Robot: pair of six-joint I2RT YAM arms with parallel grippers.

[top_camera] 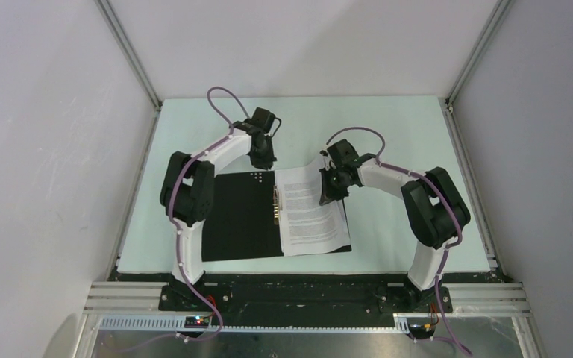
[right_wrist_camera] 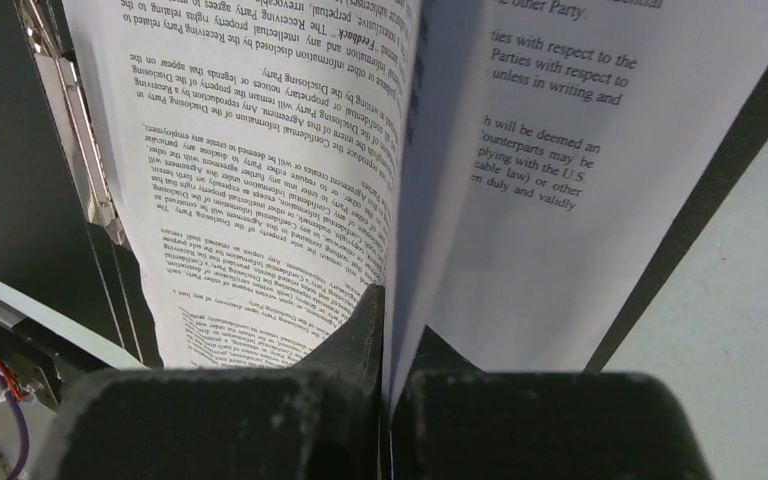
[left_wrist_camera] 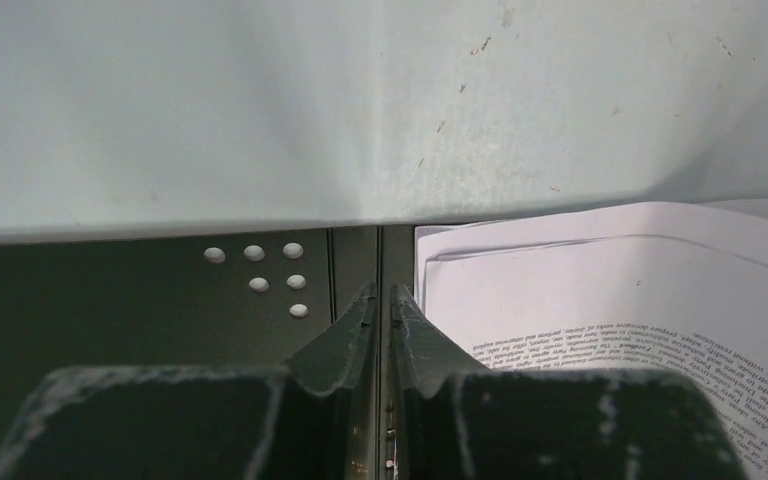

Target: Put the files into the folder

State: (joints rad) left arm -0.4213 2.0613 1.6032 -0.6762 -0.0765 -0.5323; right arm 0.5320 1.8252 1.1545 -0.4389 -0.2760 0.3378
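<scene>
Right now your right hand (right_wrist_camera: 390, 300) is clamped on a sheet of the files (top_camera: 310, 212) near their far right corner. That sheet stands up in a curl while the others lie flat on the right half of the open folder (top_camera: 239, 220), which rests black side up on the tabletop (top_camera: 388, 134). Your left hand (left_wrist_camera: 381, 292) sits over the far end of the spine with its fingers almost together and nothing between them (whether the tips actually press on the folder, I cannot tell).

The main risk is the thin paper itself. If you drag the pinched sheet sideways or lift it further, it may crease at the pinch or tear, since it is held at one small spot only. You also appear to have only part of the stack, so any move will likely split it and leave the sheets more fanned than the left wrist view already shows them at their far edge.

If the sheet's inner edge catches on the metal clip (right_wrist_camera: 65, 130) by the spine, it may buckle. Should the left hand not be pinning the folder, a tug on the paper may slide the whole folder. Closing the cover over skewed sheets would likely fold a corner
</scene>
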